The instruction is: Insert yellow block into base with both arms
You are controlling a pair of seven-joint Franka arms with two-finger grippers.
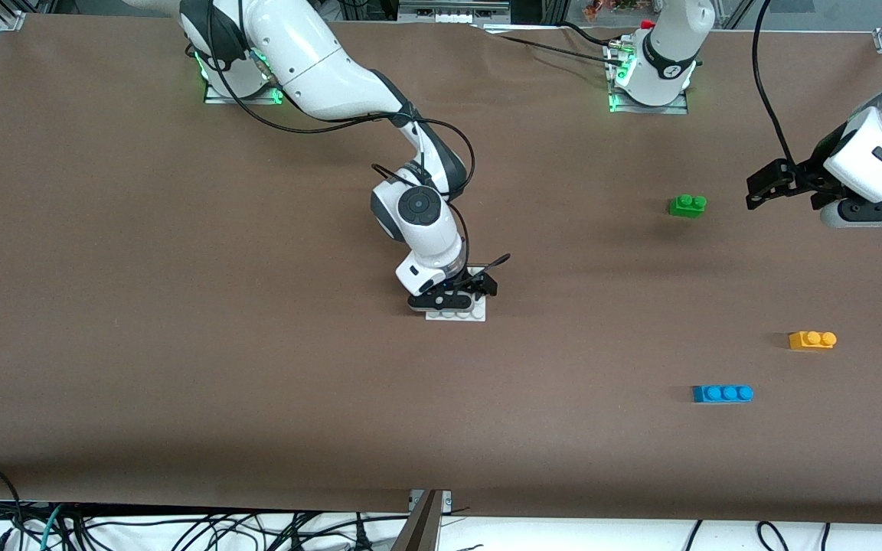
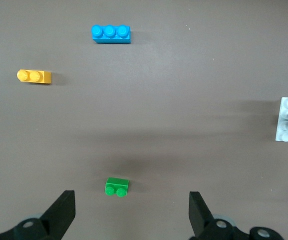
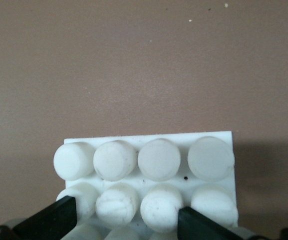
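A: Right end effector [image 1: 462, 297] is down on the base [image 1: 456, 312], mid-surface. Fingers [image 3: 51, 220] sit in among the studs, a couple of studs between them. Touching them or not, can't tell, but the fingers are fully open, not gripping.

B: Left end effector [image 1: 774, 184]?

A: Up in the air toward the left arm's end of the surface, near the green brick [image 1: 687, 205]. Fingers [image 2: 61, 212] spread wide, nothing between them.

B: Block?

A: Block [image 1: 812, 340] lies flat on the surface [image 1: 181, 344], studs up, toward the left arm's end. Nearer the front camera than the green brick, well apart from the base. Nothing touching it.

B: Anything else?

A: Blue brick [image 1: 723, 393], three studs, near the block and a bit nearer the front camera. Left wrist view shows all three bricks [image 2: 117, 186] [image 2: 34, 76] [image 2: 111, 34] plus the base edge [image 2: 286, 117].
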